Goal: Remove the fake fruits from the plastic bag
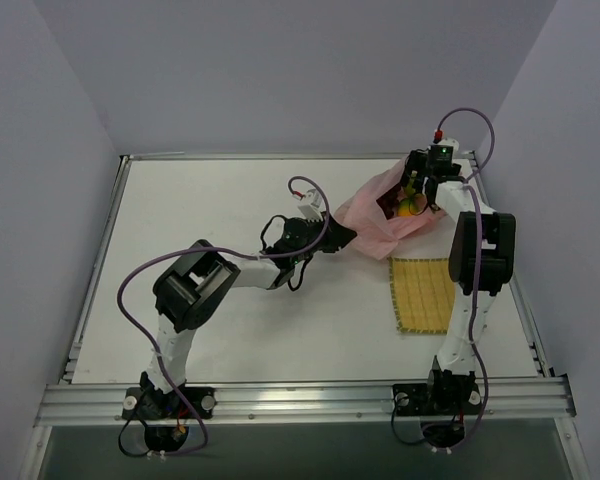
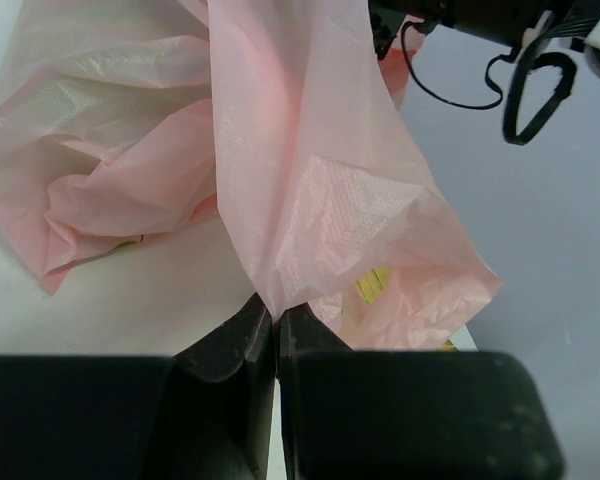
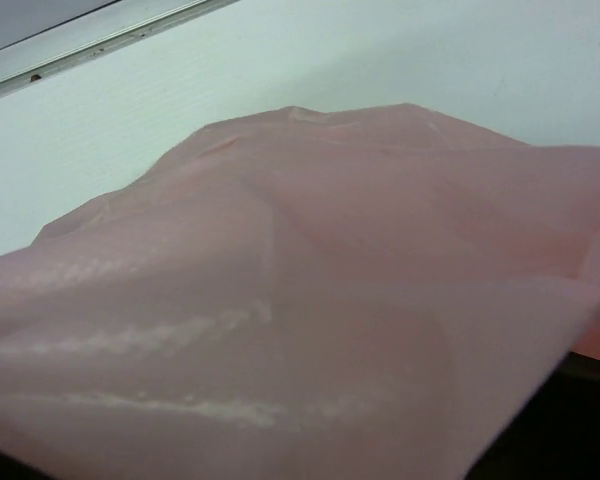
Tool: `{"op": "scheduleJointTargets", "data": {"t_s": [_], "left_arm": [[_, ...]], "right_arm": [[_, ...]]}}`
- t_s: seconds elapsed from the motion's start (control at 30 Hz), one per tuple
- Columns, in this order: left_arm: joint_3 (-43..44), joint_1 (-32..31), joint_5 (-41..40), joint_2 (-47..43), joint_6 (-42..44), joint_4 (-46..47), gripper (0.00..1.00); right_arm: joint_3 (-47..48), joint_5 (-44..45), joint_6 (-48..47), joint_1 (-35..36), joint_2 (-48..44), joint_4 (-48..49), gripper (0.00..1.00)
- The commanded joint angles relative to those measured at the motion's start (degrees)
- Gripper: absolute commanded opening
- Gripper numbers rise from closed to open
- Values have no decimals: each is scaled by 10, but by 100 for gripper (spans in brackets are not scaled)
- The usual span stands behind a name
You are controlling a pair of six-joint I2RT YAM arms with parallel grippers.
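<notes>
Left gripper (image 2: 277, 318) pinching plastic bag (image 2: 310, 180), arm (image 1: 195, 285) stretched rightward

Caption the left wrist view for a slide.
Left hand shut on a fold of the pink bag, well above the white table.

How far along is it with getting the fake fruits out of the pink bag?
Nothing looks done yet: no fruit lies outside the plastic bag. In hand: the left gripper is shut on a fold of the bag, and the right gripper is at its mouth, where the fake fruits show, orange-yellow. Left: taking every fruit out.
</notes>
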Motion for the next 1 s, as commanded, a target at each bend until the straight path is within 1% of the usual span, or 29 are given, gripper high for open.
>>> {"op": "scheduleJointTargets", "data": {"t_s": [0.0, 0.07, 0.17, 0.3, 0.33, 0.37, 0.43, 0.47, 0.57, 0.67, 0.87, 0.9, 0.97], "left_arm": [[34, 4, 9, 1, 0, 11, 2], [39, 4, 9, 2, 3, 6, 2], [42, 4, 6, 4, 4, 2, 2], [45, 5, 1, 8, 6, 3, 2], [47, 5, -3, 10, 6, 3, 2], [49, 6, -3, 11, 6, 4, 2], [51, 6, -4, 12, 3, 5, 2], [53, 8, -4, 12, 3, 7, 3], [57, 9, -4, 10, -2, 9, 2], [60, 9, -7, 9, -10, 20, 2], [63, 13, -11, 16, -32, 41, 2], [64, 13, -11, 18, -34, 42, 2], [66, 14, -12, 19, -37, 45, 2]], "right_arm": [[30, -56, -9, -4, 20, 1, 87], [35, -67, -7, -4, 24, 3, 82], [35, -81, -8, -3, 23, 13, 79], [36, -91, -7, -4, 22, 20, 79], [36, -90, -7, -4, 20, 19, 74], [34, -88, -8, -4, 19, 20, 56], [17, -80, -6, -4, -3, 23, 44], [8, -77, -6, -3, -15, 34, 36], [-42, -79, 13, -3, -74, 53, 34], [-108, -87, 40, 3, -142, 75, 30], [-218, -93, 82, 18, -243, 84, 30], [-230, -95, 84, 34, -255, 84, 30], [-251, -95, 92, 40, -289, 79, 30]]}}
